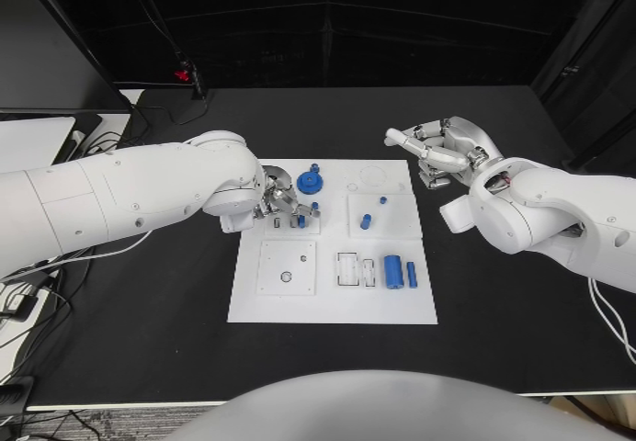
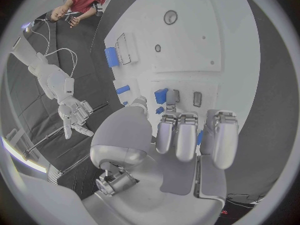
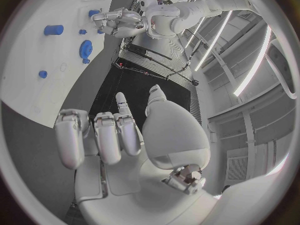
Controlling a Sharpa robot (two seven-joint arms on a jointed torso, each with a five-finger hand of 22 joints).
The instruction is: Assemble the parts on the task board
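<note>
The task board (image 1: pixel 332 303) lay flat at the middle of the black bench (image 1: pixel 132 340). The left hand (image 1: pixel 278 200) was positioned over the board's upper left section, fingers (image 2: pixel 177 135) curled downward toward a small blue part (image 1: pixel 300 220) standing in the board; whether the fingers gripped that part could not be determined. A blue gear (image 1: pixel 311 180) sat on the board just beyond the left hand. A small blue peg (image 1: pixel 368 220) stood in the upper right section. A blue cylinder (image 1: pixel 392 271) and a slimmer blue pin (image 1: pixel 413 274) lay side by side in the lower right section. The right hand (image 1: pixel 444 147) was held above the bench, off the board's upper right corner, fingers (image 3: pixel 106 135) partly curled, apart and holding nothing.
</note>
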